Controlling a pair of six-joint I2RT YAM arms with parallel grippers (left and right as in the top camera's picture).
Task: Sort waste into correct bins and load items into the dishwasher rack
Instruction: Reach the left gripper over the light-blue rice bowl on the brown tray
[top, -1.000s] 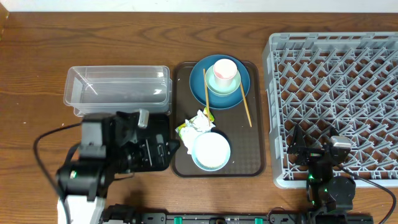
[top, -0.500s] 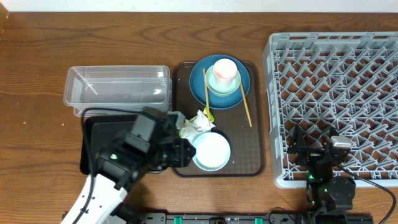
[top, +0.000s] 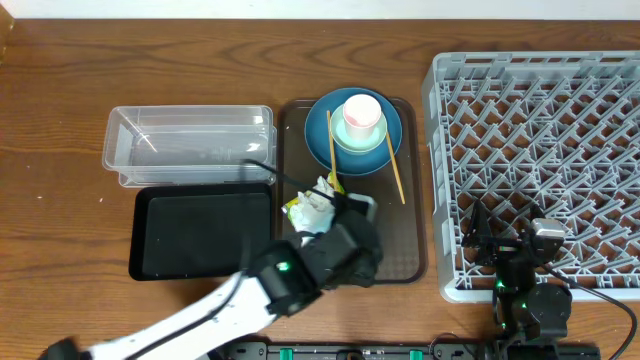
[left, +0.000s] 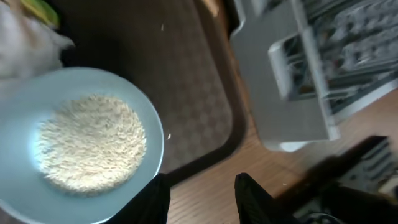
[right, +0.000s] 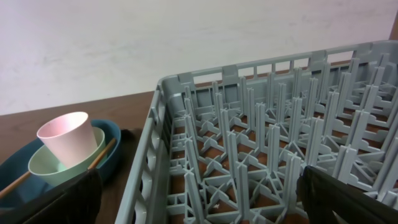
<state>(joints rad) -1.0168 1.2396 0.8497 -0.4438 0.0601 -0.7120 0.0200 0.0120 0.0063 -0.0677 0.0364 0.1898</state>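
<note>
The small light-blue bowl (left: 153, 127) holding white rice (left: 90, 143) fills the left of the left wrist view, on the brown tray (left: 186, 81). My left gripper (left: 202, 186) hovers at the bowl's right rim. Its jaws stand narrowly open, with only wood showing between them. In the overhead view the left arm (top: 335, 250) hides this bowl. The napkin (top: 318, 198) and yellow-green wrapper (top: 296, 207) lie just behind it. The pink cup (top: 361, 115) stands in the green bowl (top: 350, 140) on the blue plate (top: 318, 130), flanked by two chopsticks (top: 395, 170). My right gripper (right: 199, 199) is wide open over the rack's (top: 540, 150) front-left corner.
The clear tub (top: 190, 145) stands left of the tray, and the black bin (top: 205, 233) sits in front of the tub. The table's front edge lies close below the left gripper. The rack's upright pegs (right: 261, 149) rise just ahead of the right gripper.
My left arm has swung right, from over the black bin to the front of the tray at the rice bowl, and its jaws have narrowed. The right arm has not moved.
</note>
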